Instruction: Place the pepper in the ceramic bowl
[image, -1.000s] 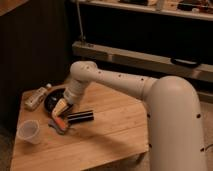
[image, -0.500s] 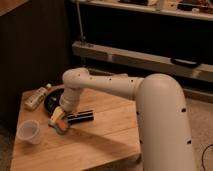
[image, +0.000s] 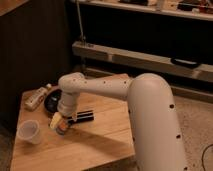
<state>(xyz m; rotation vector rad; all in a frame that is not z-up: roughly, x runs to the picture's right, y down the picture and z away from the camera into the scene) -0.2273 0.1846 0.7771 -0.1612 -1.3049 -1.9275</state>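
Observation:
The pepper (image: 63, 128) is a small orange-red piece on the wooden table, partly hidden under my gripper. My gripper (image: 59, 123) hangs right over it at the end of the white arm, with pale fingers pointing down, and stands open above the pepper. Whether it touches the pepper I cannot tell. The ceramic bowl (image: 51, 101), a black glossy dish, sits just behind and left of the gripper, partly covered by the arm's wrist.
A black cylinder (image: 84, 116) lies just right of the gripper. A clear plastic cup (image: 29, 131) stands at the front left. A pale bottle (image: 36, 97) lies at the table's (image: 95, 145) back left. A dark cabinet and a metal rail stand behind.
The arm has swung left and lowered, bringing the gripper down over the pepper. The objects on the table have stayed where they were.

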